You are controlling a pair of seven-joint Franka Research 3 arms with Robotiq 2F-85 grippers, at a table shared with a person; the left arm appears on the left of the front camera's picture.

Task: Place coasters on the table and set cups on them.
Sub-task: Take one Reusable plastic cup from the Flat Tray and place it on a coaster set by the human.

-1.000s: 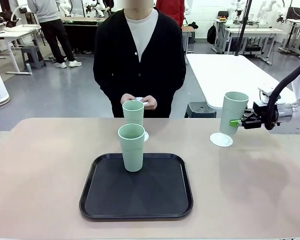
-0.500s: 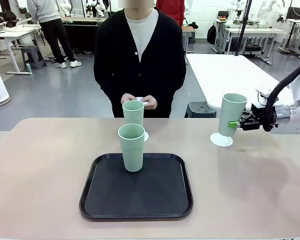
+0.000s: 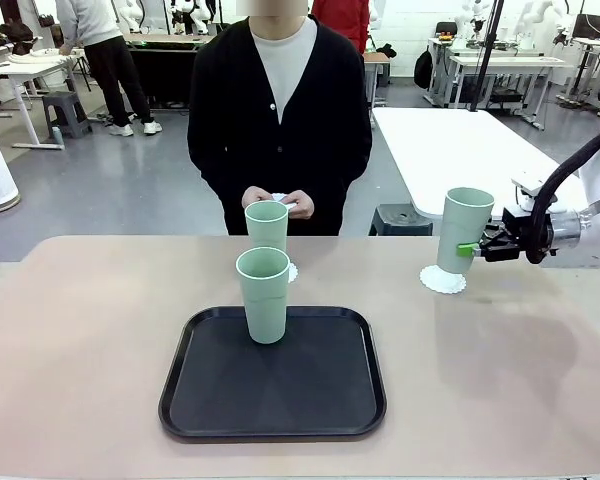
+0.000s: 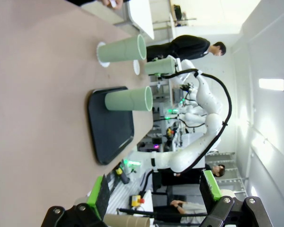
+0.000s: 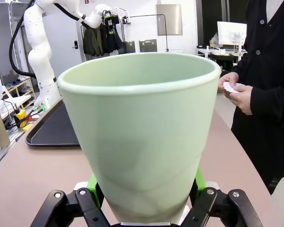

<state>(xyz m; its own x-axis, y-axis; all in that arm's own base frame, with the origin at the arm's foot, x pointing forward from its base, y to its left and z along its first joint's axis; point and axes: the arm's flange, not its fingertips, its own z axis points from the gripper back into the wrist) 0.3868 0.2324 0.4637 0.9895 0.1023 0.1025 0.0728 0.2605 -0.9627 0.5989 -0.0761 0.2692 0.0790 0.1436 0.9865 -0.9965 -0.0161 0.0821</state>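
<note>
Your right tool [image 3: 471, 247] clenches the upright cup [image 3: 464, 222] from its right side, base still a little above the coaster [image 3: 443, 282] at right-centre frame, so lower it, then release and retreat rightward.

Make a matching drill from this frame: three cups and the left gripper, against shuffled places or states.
1 near cup
2 far middle cup
3 right-hand cup
4 left gripper

A clamped in the right gripper, at the right coaster
B open, empty
C on the black tray
D on the middle coaster, before the person

Pairs: 1-C, 2-D, 3-A, 4-B
</note>
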